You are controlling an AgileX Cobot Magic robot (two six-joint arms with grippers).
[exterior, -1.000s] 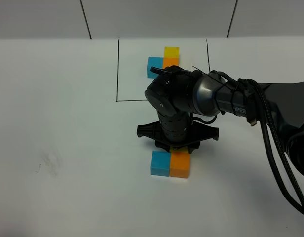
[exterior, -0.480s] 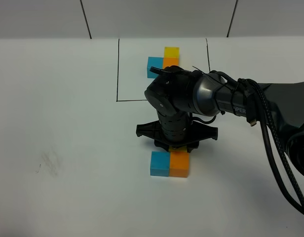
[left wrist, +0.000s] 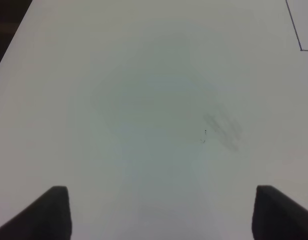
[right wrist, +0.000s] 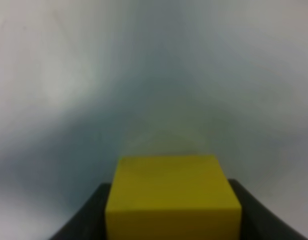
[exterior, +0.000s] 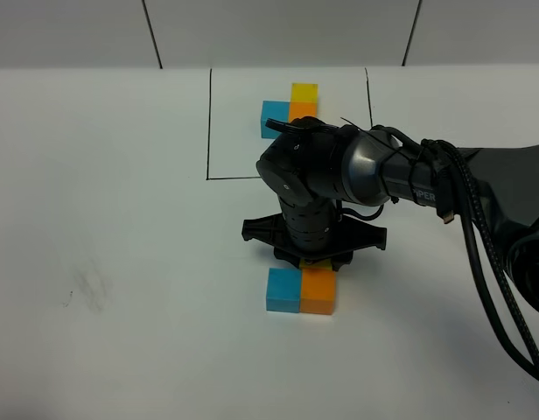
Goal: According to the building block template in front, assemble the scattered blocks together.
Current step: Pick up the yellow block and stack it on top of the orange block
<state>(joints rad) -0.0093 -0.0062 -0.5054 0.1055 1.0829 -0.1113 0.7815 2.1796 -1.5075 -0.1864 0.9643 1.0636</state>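
The template (exterior: 289, 107) is a black-lined frame at the back holding a blue, an orange and a yellow cube. In front, a loose sky blue cube (exterior: 282, 290) and a loose orange cube (exterior: 319, 292) sit side by side, touching. My right gripper (exterior: 317, 261) points down just behind the orange cube. The right wrist view shows it shut on the yellow cube (right wrist: 173, 196), dark fingers (right wrist: 91, 215) on both sides. From above only a sliver of yellow (exterior: 318, 262) shows under the wrist. My left gripper (left wrist: 161, 212) is open over bare white table, outside the high view.
The white table (exterior: 121, 262) carries a faint smudge (exterior: 86, 289) at the left. The right arm and its black cables (exterior: 479, 254) cross the right side. A corner of the template's black line (left wrist: 296, 30) shows in the left wrist view.
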